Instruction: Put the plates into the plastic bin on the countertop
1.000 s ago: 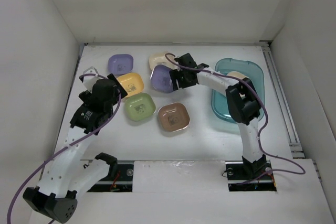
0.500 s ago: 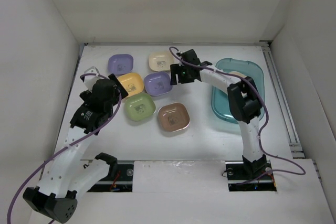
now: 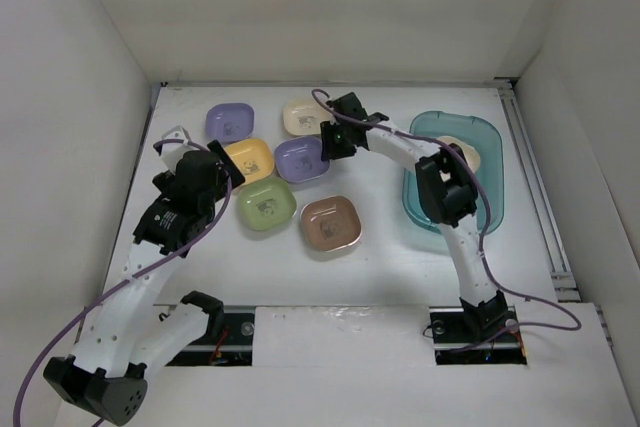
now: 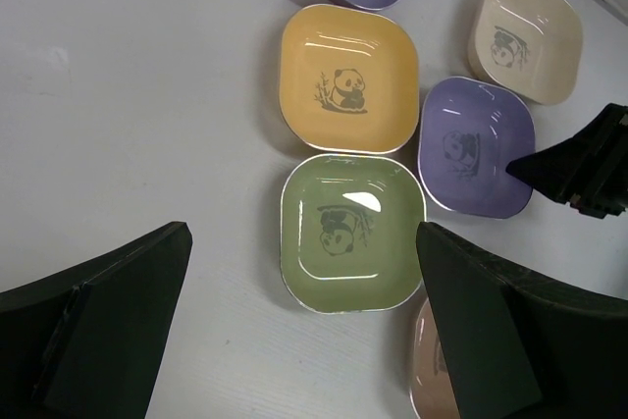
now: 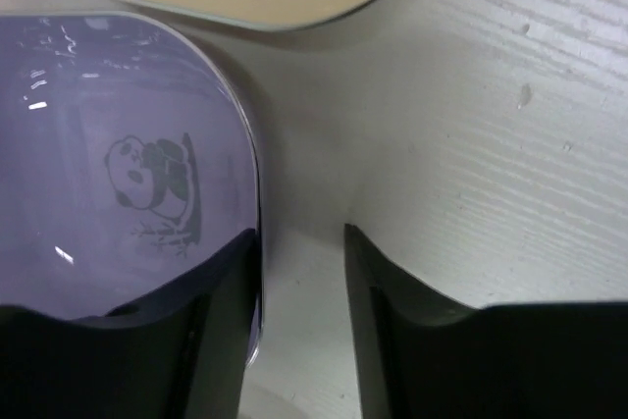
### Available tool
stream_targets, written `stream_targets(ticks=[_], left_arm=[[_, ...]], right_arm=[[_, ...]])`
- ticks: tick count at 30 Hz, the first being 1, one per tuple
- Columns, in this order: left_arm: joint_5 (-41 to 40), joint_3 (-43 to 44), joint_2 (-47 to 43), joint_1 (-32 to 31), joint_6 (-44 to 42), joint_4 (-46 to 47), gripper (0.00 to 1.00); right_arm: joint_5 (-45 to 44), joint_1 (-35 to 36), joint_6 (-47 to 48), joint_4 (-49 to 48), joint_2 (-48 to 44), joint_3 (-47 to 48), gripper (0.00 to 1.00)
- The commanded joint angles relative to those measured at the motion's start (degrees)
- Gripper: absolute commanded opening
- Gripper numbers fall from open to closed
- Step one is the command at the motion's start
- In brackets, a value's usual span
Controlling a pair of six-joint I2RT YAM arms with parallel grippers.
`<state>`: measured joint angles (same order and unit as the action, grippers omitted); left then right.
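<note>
Six plates lie on the white countertop (image 3: 385,252): a purple one (image 3: 229,122), a cream one (image 3: 303,114), a yellow-orange one (image 3: 248,160), a second purple one (image 3: 298,159), a green one (image 3: 265,203) and a brown one (image 3: 331,223). Another cream plate (image 3: 458,151) lies in the teal plastic bin (image 3: 485,129). My right gripper (image 3: 329,141) straddles the right rim of the second purple plate (image 5: 118,154), one finger inside and one on the table, with a gap between them. My left gripper (image 4: 302,233) is open and empty above the green plate (image 4: 351,233).
White walls close in the left, back and right. The bin stands at the right, about a hand's width from the nearest plates. The plates lie close together, some rims nearly touching. The right arm arches over the bin's left side.
A second ago the purple plate sat raised and tilted at my right gripper. It now lies flat, and the gripper has shifted slightly left at its rim. The left arm has not moved.
</note>
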<state>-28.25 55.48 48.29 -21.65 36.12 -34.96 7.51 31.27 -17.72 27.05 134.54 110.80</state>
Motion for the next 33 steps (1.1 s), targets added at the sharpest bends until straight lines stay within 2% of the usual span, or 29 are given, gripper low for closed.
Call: stream_targets(ticks=[1, 3, 4, 6, 7, 11, 17, 21, 27, 29, 33], left_arm=[[0.39, 1.29, -0.13, 0.12, -0.96, 1.56, 1.0], [0.39, 1.29, -0.13, 0.12, -0.96, 1.56, 1.0], [0.39, 1.29, -0.13, 0.12, -0.96, 1.56, 1.0], [0.39, 1.29, -0.13, 0.12, -0.96, 1.56, 1.0], [0.39, 1.29, -0.13, 0.12, -0.96, 1.56, 1.0], [0.39, 1.29, -0.66, 0.12, -0.96, 1.56, 1.0], [0.92, 1.29, -0.66, 0.12, -0.96, 2.09, 1.0], [0.92, 1.29, -0.66, 0.12, -1.49, 2.09, 1.0], [1.44, 1.29, -0.66, 0.12, -1.49, 2.09, 1.0], [1.44, 1.29, -0.66, 0.12, -1.49, 2.61, 1.0], [1.97, 1.29, -0.66, 0.12, -2.02, 2.62, 1.0]], right_arm=[[-2.23, 0.55, 0.75, 4.5, 0.9, 3.28, 0.44], [-2.94, 0.55, 1.27, 4.5, 0.38, 1.62, 0.39], [-3.55, 0.55, 1.28, 4.5, 0.37, 1.61, 0.31], [-4.16, 0.55, 1.89, 4.5, -0.33, -0.05, 0.24], [-4.86, 0.03, 1.89, 5.03, -0.94, -0.58, 0.14], [-4.87, -1.38, 2.42, 3.63, -4.88, -5.06, 0.0], [-4.34, -5.42, 2.95, 2.49, -13.32, -12.52, 0.0], [-2.59, -9.46, 2.95, 1.34, -24.46, -18.33, 0.0], [2.07, -17.45, -1.17, -5.86, -37.14, -26.59, 0.0], [1.54, -19.48, -4.06, -7.52, -41.01, -28.27, 0.0], [-5.82, -25.19, -12.5, -9.73, -47.69, -35.2, 0.0]])
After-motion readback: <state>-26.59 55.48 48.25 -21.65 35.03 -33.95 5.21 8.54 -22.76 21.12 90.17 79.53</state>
